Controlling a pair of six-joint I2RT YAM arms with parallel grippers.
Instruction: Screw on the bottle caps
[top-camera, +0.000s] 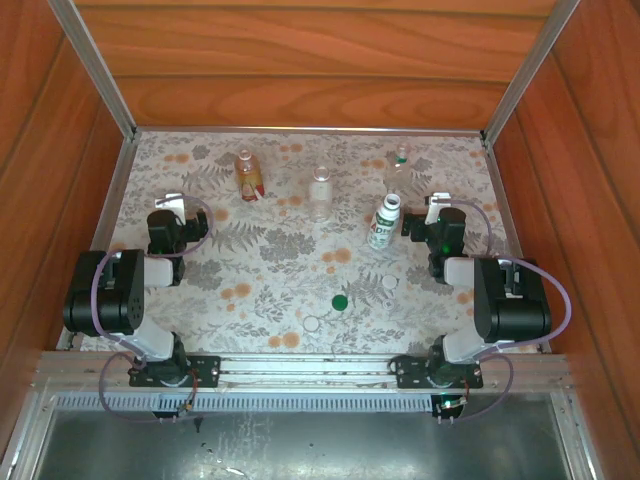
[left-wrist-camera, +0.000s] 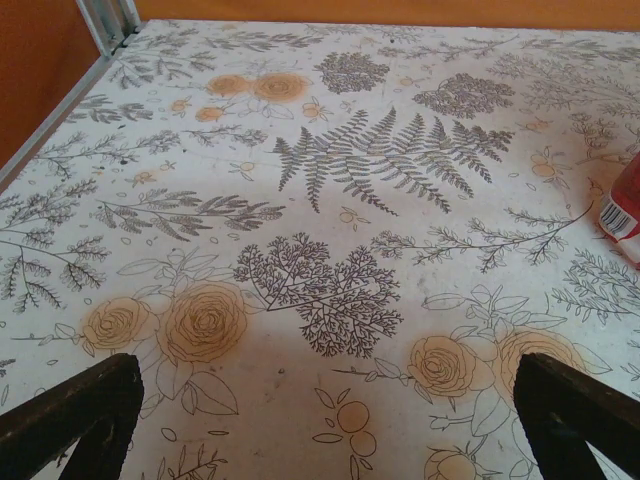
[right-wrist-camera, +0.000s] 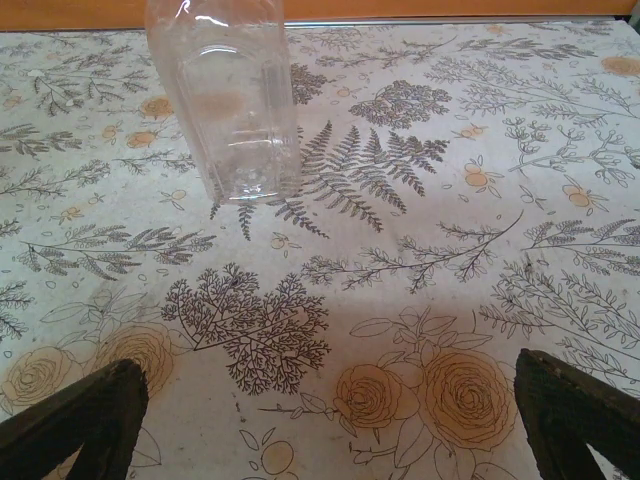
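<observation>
Four bottles stand on the flowered table: an amber bottle (top-camera: 248, 172) with a red label, a tall clear bottle (top-camera: 320, 193), a second clear bottle (top-camera: 399, 172) at the back right, and a white bottle (top-camera: 384, 223) with green-red print. A dark green cap (top-camera: 339, 301) and two white caps (top-camera: 312, 322) (top-camera: 389, 283) lie loose near the front. My left gripper (top-camera: 171, 203) (left-wrist-camera: 330, 425) is open above bare cloth, the amber bottle's label (left-wrist-camera: 624, 212) at its right. My right gripper (top-camera: 437, 204) (right-wrist-camera: 330, 425) is open, with a clear bottle (right-wrist-camera: 232, 100) ahead to its left.
Wooden walls and an aluminium frame (top-camera: 100, 70) enclose the table on three sides. The metal rail (top-camera: 300, 368) carrying both arm bases runs along the near edge. The small green cap (top-camera: 330, 268) lies near the front.
</observation>
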